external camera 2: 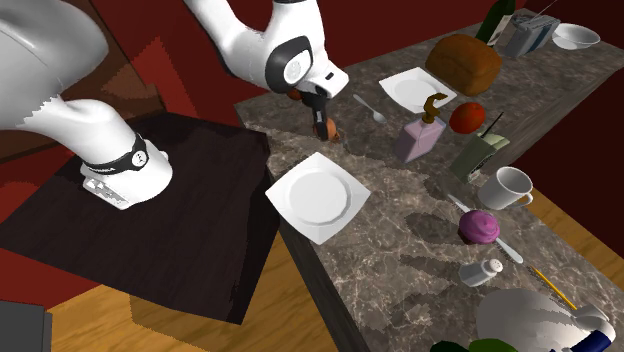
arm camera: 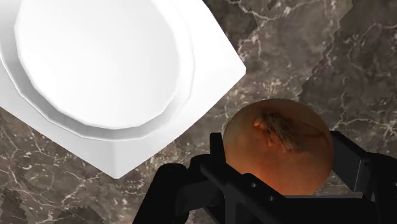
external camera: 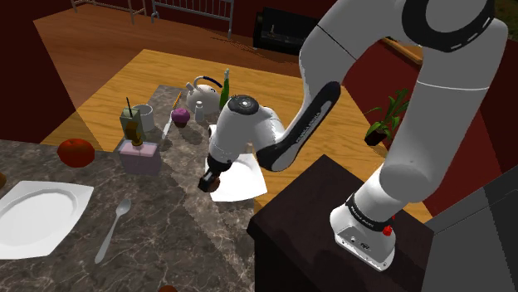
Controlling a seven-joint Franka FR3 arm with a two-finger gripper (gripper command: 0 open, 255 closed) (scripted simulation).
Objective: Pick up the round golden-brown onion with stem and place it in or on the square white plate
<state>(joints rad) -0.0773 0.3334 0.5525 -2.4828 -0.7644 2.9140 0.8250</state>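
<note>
Jaws of the gripper (external camera 2: 324, 127) are clasping the golden-brown onion (arm camera: 278, 147) just above centre of the second exterior view, beside the square white plate (external camera 2: 318, 195); grasping appears done, transfer and release are remaining.

No word, number or brand can be read anywhere. The dark band (external camera: 368, 217) around the base of the arm (external camera: 432, 108) carries a few small pale marks in the shoulder and second exterior views. They may be lettering, but are too small to make out.
</note>
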